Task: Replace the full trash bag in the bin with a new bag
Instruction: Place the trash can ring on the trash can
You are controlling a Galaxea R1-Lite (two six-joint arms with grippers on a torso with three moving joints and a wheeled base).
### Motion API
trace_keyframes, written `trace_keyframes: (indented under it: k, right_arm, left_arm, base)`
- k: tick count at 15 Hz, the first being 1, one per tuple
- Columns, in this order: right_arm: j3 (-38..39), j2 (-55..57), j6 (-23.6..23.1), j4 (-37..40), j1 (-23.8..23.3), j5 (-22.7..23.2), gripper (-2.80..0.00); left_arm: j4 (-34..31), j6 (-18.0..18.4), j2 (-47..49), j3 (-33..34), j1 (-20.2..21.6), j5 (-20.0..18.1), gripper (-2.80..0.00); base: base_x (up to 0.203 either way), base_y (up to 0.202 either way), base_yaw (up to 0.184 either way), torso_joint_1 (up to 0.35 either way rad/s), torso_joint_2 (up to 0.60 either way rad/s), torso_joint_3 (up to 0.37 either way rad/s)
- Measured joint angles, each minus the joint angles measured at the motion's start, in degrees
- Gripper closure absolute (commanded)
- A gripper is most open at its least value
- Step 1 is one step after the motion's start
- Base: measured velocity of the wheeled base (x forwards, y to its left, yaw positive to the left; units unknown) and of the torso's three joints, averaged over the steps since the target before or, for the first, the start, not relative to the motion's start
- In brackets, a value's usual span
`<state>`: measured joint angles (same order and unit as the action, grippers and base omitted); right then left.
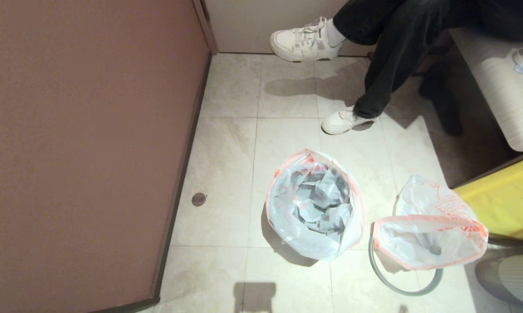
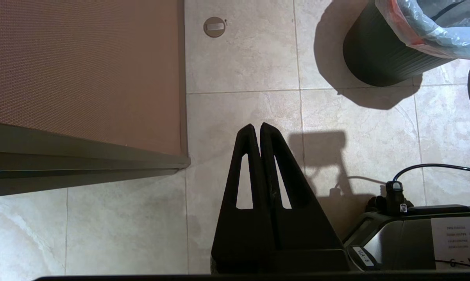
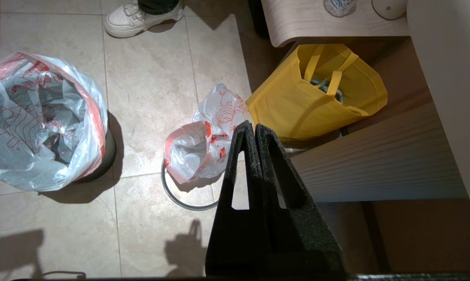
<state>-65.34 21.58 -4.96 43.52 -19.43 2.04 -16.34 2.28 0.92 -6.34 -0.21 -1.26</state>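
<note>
**A:** Nearest first — where are the arms?

**B:** Neither shows from the head camera. Each wrist camera shows its own: the left gripper (image 2: 257,125) hangs over bare floor tile (image 2: 242,58) beside the brown panel (image 2: 82,70), its fingers pressed together on nothing. The right gripper (image 3: 249,125) is the same, tips together and empty, above the floor near the grey hoop (image 1: 402,289).

**A:** And that hoop?

**B:** It lies flat on the tiles at the near right, off the bin. The full trash bag (image 1: 431,241) sits partly on it — translucent white film, pink-red edge, red print, a small round shape showing through. The hoop's far arc is hidden under the bag.

**A:** The bin itself?

**B:** Left of that bag, middle of the floor. From the head the new bag (image 1: 315,204) covers it completely; crumpled film fills the mouth and drapes over the outside. Only the wrist views show the bin (image 2: 379,54) as a dark ribbed tub beneath the film.

**A:** Further back?

**B:** A yellow tote bag (image 3: 317,93) at the right, cut off in the head view — the right wrist shows its handles. Beyond, a seated person's white sneakers (image 1: 341,121) and dark trousers, the upper body out of frame.
</note>
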Motion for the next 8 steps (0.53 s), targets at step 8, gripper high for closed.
trace_keyframes:
  k: [8]
  right_arm:
    - [1.99, -0.46, -0.21, -0.09, 0.01, 0.80, 0.00]
  left_arm:
    - [0.18, 0.41, -0.89, 0.11, -0.09, -0.32, 0.00]
  base:
    - [0.000, 0.000, 0.000, 0.000, 0.00, 0.000]
